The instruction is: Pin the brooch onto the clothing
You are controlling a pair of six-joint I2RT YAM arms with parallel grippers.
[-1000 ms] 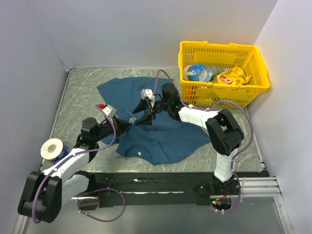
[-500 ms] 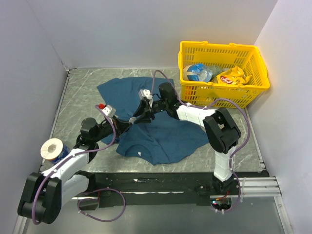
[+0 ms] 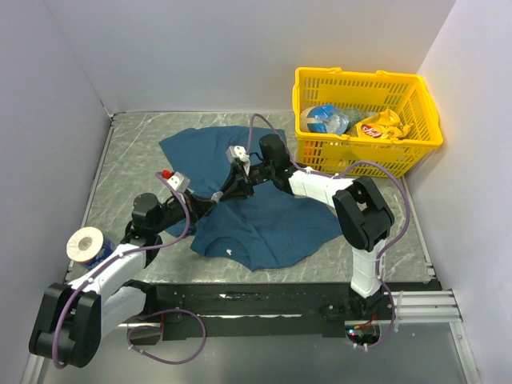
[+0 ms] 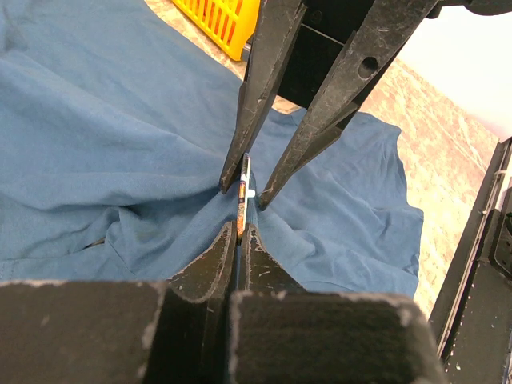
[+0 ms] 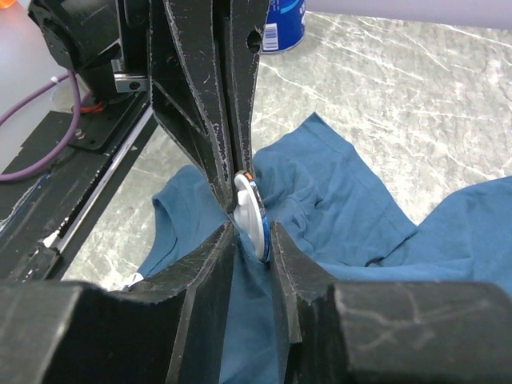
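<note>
Left claw [image 4: 240, 237] is pressed together on the near edge of the brooch [image 4: 244, 182], a thin disc held edge-on just over a bunched ridge of the teal T-shirt [image 4: 96, 120]. Right claw [image 5: 252, 237] meets it nose to nose from the opposite side. Its jaws are apart and straddle the disc, one finger to each face, with a narrow gap on both sides in the left wrist view. So the brooch sits between the right fingertips, its flat running along the line between the two claws. I judge a squeeze or handover comes next, and crowding is the risk: four fingertips and puckered cloth in one spot. The yellow basket [image 3: 360, 152] stands well apart, far right on the counter [image 3: 132, 160].
</note>
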